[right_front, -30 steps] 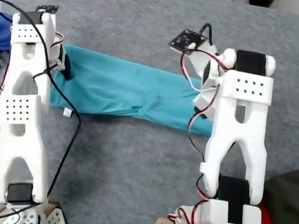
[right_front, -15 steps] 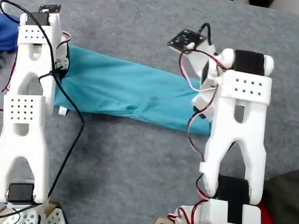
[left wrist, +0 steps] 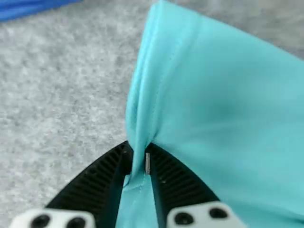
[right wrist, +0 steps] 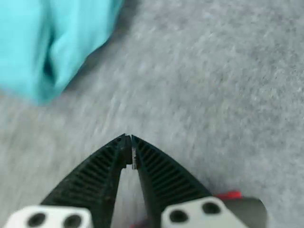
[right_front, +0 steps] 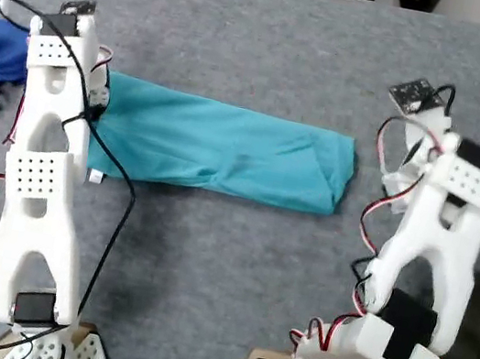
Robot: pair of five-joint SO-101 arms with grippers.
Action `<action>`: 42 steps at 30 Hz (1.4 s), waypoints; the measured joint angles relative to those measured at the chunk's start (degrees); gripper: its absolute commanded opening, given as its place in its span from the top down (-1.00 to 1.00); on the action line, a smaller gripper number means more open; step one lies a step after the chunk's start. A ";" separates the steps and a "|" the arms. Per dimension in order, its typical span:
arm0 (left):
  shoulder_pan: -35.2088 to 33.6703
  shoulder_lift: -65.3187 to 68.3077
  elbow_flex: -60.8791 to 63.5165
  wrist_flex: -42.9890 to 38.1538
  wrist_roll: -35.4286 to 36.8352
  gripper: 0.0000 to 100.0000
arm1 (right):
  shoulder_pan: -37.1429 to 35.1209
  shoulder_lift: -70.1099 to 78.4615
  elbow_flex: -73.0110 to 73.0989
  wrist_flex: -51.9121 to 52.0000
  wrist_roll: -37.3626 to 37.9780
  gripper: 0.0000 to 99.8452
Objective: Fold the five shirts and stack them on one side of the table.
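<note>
Right arm [right_front: 430, 260] swung off teal shirt [right_front: 218, 148] over grey, perhaps felt, table [right_front: 246, 41].

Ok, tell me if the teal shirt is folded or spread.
Partly folded: the teal shirt lies as a long narrow band with doubled layers, the left gripper pinching one end.

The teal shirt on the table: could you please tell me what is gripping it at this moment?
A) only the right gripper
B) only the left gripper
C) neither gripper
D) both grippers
B: the left gripper has its jaws pinched on a fold of the teal shirt, while the right gripper is shut on nothing above the bare grey table, apart from the shirt's end.
</note>
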 measured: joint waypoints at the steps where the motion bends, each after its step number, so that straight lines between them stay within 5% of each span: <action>1: 0.62 -0.97 0.00 0.00 0.00 0.96 | -0.09 0.00 2.29 -4.40 -2.64 0.99; 8: 7.38 -9.41 5.10 0.00 -0.62 0.96 | -0.09 0.00 12.40 -29.71 -21.45 0.99; 13: 14.68 -15.82 14.15 0.00 -0.70 0.96 | -0.09 2.20 15.47 -39.65 -26.99 0.99; 27: 32.35 -20.04 15.30 0.00 0.18 0.96 | 6.59 2.81 15.30 -41.14 -27.78 0.99; 42: 43.78 -20.04 5.45 -4.84 7.30 0.96 | 6.77 2.81 15.30 -41.14 -26.90 0.99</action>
